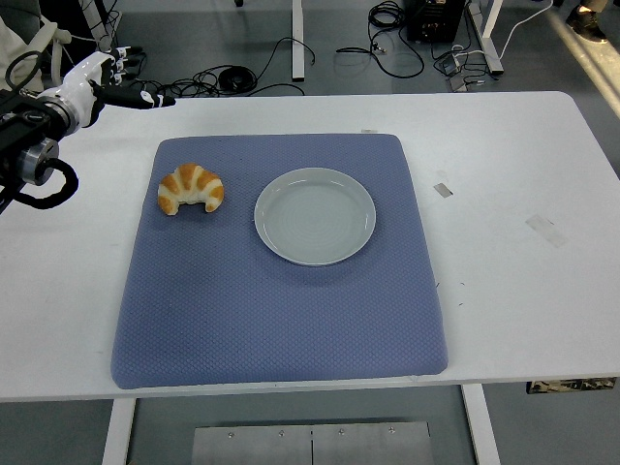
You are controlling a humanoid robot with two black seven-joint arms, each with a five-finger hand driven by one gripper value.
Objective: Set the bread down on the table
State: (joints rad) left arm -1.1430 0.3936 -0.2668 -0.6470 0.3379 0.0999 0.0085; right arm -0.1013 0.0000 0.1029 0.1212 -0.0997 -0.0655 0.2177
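On the white table (504, 291) lies a blue-grey quilted fabric mat (281, 320), roughly square, covering most of the middle of the tabletop. Toward the mat's far left part rests a golden-brown croissant with pale stripes (190, 188), its curved tips pointing toward the near edge. It sits on the mat itself, not on the bare table surface and not on the dish. Just beside it, to the right and apart from it, stands a round pale grey-green plate (315, 215), which holds nothing.

At the picture's upper left, the robot's left hand (97, 79), white with dark fingertips, hangs above the table's far left corner, well apart from the croissant. Its fingers are spread and extended, holding nothing; one dark finger (150, 99) points out to the right over the table's far edge. Behind the hand, the black wrist and a looping black cable (44, 189) reach back to the left edge of the view.

Two small strips of pale tape (442, 190) lie on the bare table to the right of the mat. Beyond the far edge, black cables (232, 77) trail over a grey floor among white table legs.
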